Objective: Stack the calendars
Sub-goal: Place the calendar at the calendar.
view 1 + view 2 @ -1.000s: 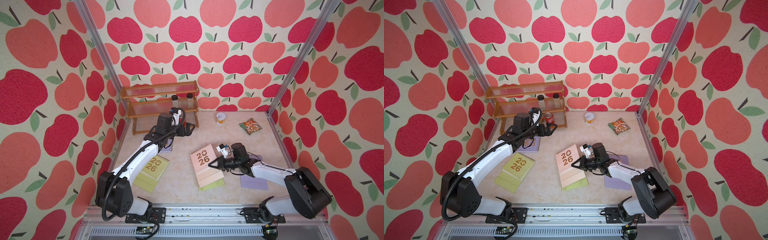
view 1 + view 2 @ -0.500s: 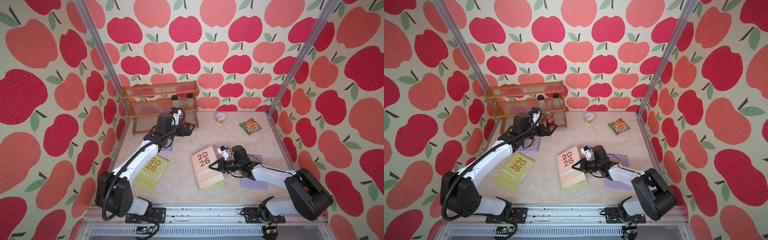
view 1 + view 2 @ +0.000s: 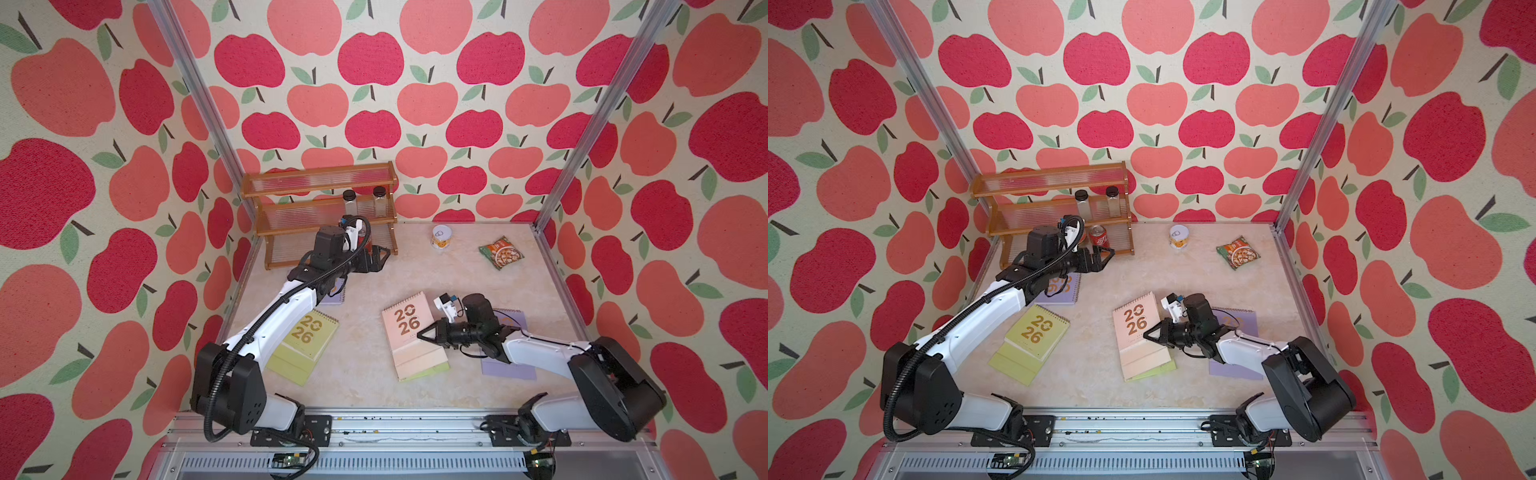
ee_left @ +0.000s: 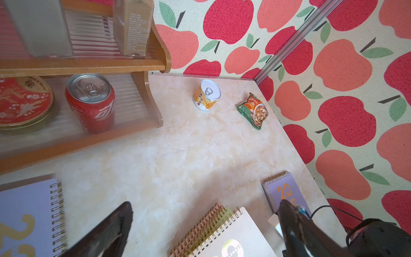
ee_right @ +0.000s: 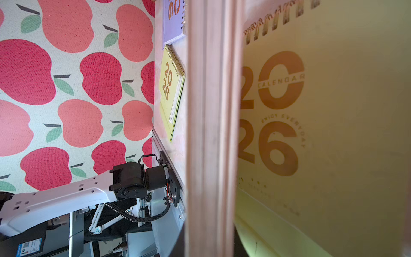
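Midway across the marbled table [image 3: 365, 282] lies the pink calendar [image 3: 405, 328], my marker for all the rest; its right edge is tipped up, and the right gripper [image 3: 420, 333] is pressed together on that edge, pinching it; under it, a yellow-green calendar [image 5: 333, 133] shows gold "20 26", "CALENDAR" across the zero and "ENJOY EVERYDAY" curving round the six; a second yellow-green calendar [image 3: 309, 338] lies flat to its left with a lane of bare marble between; a lilac calendar [image 3: 1065, 286] sits back-left of it, half under the left arm, and another lilac calendar [image 3: 509, 370] lies just to its right under the right arm; behind it bare table runs to a small pull-ring tin [image 3: 440, 237] and a green snack packet [image 3: 500, 252] near the back wall; in front, a narrow strip ends at the aluminium rail [image 3: 395, 419]; back-left stands the wooden rack [image 3: 320, 195], where the left gripper [image 3: 380, 258] hangs with jaws spread wide, holding nothing; a red cola can [image 4: 91, 102] there has white lettering I cannot read.
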Available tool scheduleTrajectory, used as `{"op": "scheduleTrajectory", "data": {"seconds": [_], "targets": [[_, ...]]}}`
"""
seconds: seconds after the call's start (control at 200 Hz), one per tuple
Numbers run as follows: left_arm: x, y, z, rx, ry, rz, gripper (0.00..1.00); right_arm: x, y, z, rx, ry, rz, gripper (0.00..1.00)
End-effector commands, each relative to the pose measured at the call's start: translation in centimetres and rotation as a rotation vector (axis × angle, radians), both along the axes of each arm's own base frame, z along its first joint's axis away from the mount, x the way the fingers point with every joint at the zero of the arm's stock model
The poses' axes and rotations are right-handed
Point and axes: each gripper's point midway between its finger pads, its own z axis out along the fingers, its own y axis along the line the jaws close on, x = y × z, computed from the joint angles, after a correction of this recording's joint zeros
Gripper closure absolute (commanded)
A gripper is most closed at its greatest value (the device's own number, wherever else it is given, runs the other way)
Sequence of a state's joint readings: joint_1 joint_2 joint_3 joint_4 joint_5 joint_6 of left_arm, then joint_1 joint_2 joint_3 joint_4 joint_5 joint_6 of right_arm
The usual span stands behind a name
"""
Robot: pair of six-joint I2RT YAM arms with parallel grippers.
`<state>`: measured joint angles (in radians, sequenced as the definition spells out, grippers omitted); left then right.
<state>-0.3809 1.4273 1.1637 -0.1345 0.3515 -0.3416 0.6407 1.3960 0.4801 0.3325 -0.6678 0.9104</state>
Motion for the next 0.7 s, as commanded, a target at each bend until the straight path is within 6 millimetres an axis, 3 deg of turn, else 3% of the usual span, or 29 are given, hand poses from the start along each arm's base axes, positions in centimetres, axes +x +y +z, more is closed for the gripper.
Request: {"op": "scheduleTrajectory", "data": {"seconds": [0.0, 0.145, 0.29, 0.63, 0.695], "targets": [[-0.3, 0.2, -0.4, 0.003, 0.011, -0.008, 0.00, -0.6, -0.2, -0.7, -0.031, 0.001, 0.004, 1.00], [-0.4, 0.2, -0.3, 0.001, 0.005, -0.009, 0.00, -0.9, -0.6, -1.4, -0.065, 0.007, 0.000, 1.00], [-0.3, 0.1, -0.4, 0.000, 0.002, -0.015, 0.01, -1.0, -1.1, -1.9, -0.109, 0.010, -0.008, 0.93], [-0.5, 0.1, -0.2, -0.007, -0.002, -0.018, 0.01, -0.8, -2.4, -2.2, -0.238, -0.020, -0.004, 0.60], [-0.4, 0.2, -0.4, -0.005, -0.003, -0.014, 0.01, -0.8, -2.6, -2.1, -0.256, -0.024, -0.002, 0.50]]}}
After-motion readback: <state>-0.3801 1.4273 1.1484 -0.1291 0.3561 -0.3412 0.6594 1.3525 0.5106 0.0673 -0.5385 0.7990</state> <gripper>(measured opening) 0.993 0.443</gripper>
